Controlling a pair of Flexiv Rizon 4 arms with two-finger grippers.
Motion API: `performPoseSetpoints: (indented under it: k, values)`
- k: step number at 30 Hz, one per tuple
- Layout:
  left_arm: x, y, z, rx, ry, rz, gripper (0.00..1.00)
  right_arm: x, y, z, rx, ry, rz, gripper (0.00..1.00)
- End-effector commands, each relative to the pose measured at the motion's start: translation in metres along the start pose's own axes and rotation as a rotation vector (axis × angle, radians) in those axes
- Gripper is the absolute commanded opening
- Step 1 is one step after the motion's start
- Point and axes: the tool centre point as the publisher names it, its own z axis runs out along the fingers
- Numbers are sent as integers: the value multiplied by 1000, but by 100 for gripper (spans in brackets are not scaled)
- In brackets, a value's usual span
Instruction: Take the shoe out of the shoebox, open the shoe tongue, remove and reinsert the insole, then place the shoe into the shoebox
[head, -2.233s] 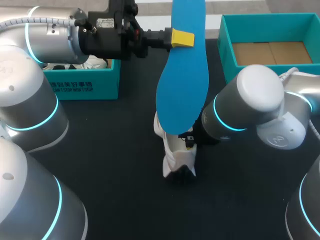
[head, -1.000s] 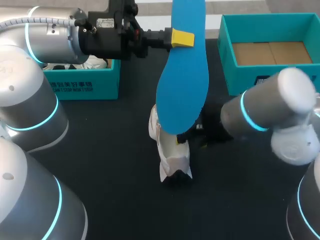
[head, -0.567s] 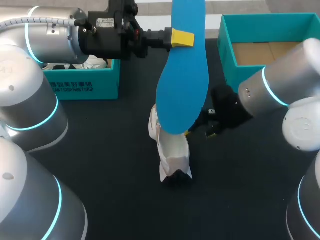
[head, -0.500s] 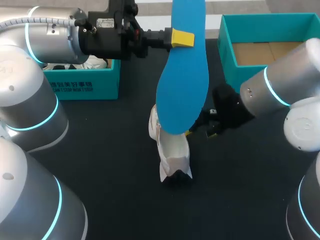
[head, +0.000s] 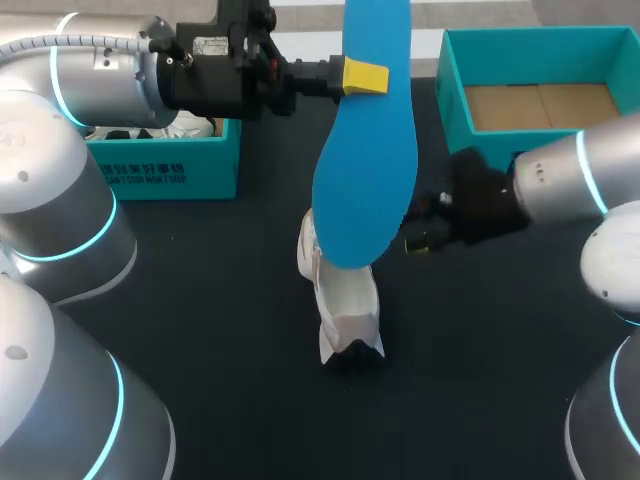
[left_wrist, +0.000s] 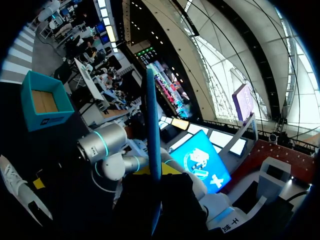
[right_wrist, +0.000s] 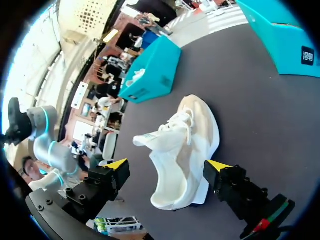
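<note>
High over the table's middle, my left gripper (head: 368, 76) is shut on the upper part of a blue insole (head: 365, 170), which hangs upright. In the left wrist view the insole (left_wrist: 151, 120) shows edge-on, rising from between the fingers of that gripper (left_wrist: 152, 172). Below the insole, a white shoe (head: 340, 300) stands on the black table with its tongue pulled up. My right gripper (head: 426, 225) hangs open just right of the shoe, not touching it. The right wrist view has the shoe (right_wrist: 182, 150) ahead of the spread fingers of the right gripper (right_wrist: 167, 165), which holds nothing.
An open teal shoebox (head: 455, 95) with a cardboard floor stands at the back right. A second teal box (head: 165, 165) stands at the back left, under my left arm. Both boxes show in the right wrist view, one (right_wrist: 150, 70) beyond the shoe, one (right_wrist: 280, 30) beside it.
My right gripper has let go of the shoe, opened wide and drawn back to the right. The shoe shifted slightly left. The left arm and the insole have not moved.
</note>
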Motion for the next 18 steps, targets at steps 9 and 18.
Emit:
performPoseSetpoints:
  k: [9,18]
  values:
    - [0,1,0,0,-2,0,0,32,13,-25,43,426,55,100]
    - [0,1,0,0,-2,0,0,54,25,-29,59,507,100,100]
